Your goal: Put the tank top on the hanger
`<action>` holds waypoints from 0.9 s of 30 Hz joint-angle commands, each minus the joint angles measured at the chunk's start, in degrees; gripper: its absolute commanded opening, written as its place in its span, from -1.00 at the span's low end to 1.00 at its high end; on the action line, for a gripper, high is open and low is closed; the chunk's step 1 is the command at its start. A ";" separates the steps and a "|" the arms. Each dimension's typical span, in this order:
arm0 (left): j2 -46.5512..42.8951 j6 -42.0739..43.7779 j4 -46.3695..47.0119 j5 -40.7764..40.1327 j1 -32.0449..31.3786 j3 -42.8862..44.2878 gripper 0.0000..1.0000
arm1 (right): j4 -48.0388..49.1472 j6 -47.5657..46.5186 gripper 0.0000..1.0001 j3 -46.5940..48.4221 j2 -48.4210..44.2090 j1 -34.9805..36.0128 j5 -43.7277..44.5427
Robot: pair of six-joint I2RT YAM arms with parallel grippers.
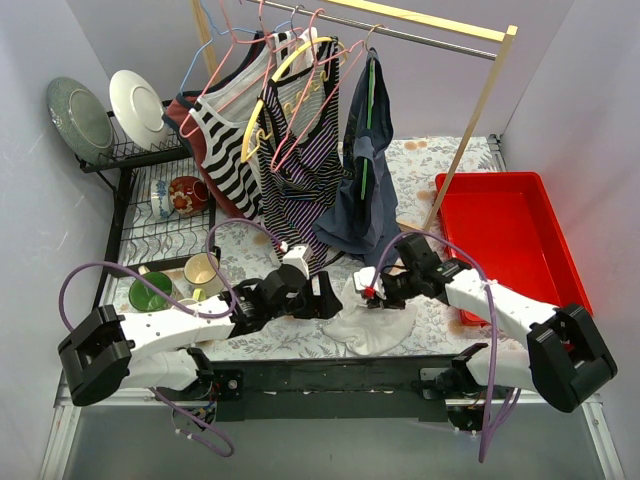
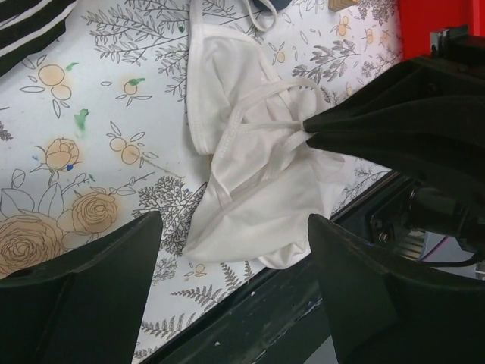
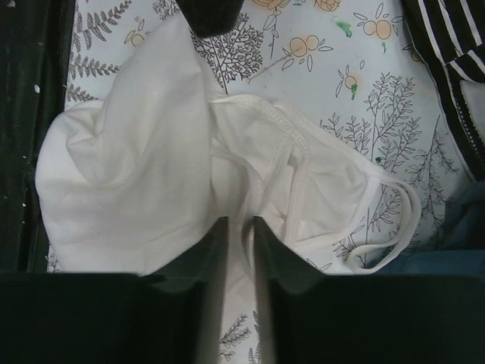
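- The tank top (image 1: 380,322) is a crumpled white heap on the tabletop (image 1: 250,345), lower centre of the top view, right at the near edge.
- The right end effector (image 3: 240,224) is nearly closed, with a fold of the white fabric pinched in the narrow gap. In the left wrist view its tip sits right where the straps bunch together.
- The left end effector (image 2: 235,220) is wide open and empty, just left of the heap, with the fabric lying ahead of it between its spread fingers.
- From that left wrist view, the heap's long axis runs from top centre down to bottom centre. One strap loop trails off at the top.
- Both arms are about equally close, but only the right one has cloth, so we'd guess the left needs its own pinch at a strap or hem before any lifting.
- The pink wire hanger (image 1: 310,100) is up on the rail (image 1: 440,43), upper centre of the top view and well apart from the top.
- In the way are the striped top (image 1: 300,190) and navy garment (image 1: 360,200), hanging between the heap and that hanger, with a yellow hanger (image 1: 262,95) crowding it.
- Off to the sides are a red tray (image 1: 510,240) on the right and a dish rack (image 1: 150,200) on the left, neither on the path.
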 commanded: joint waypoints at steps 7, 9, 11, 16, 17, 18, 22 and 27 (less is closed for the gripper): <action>4.25 5.50 7.05 2.70 5.00 2.99 0.54 | -3.60 -0.77 -0.97 0.90 -7.12 0.20 4.71; 8.29 8.56 8.03 4.02 6.07 5.79 0.50 | -4.49 -0.69 -0.97 -0.33 -11.41 0.11 6.99; 12.75 11.30 9.35 4.55 6.77 7.91 0.45 | -6.50 -0.43 -0.97 -1.03 -14.41 -0.33 8.75; 23.75 18.50 7.69 7.98 7.13 18.44 0.18 | -11.34 0.54 -0.97 -2.87 -23.03 -1.91 10.69; 25.77 19.13 6.81 8.06 7.13 20.03 0.17 | -11.87 0.72 -0.97 -3.31 -23.91 -2.18 10.60; 28.58 19.65 6.02 8.06 7.13 21.36 0.15 | -12.14 1.24 -0.97 -4.45 -25.49 -2.44 10.51; 33.43 22.11 4.43 3.60 7.13 26.54 0.14 | -12.14 2.21 -0.97 -6.30 -28.05 -3.49 9.99; 38.26 24.58 -0.13 2.17 7.04 31.73 -0.04 | -11.88 3.09 -0.97 -6.13 -28.75 -4.55 8.85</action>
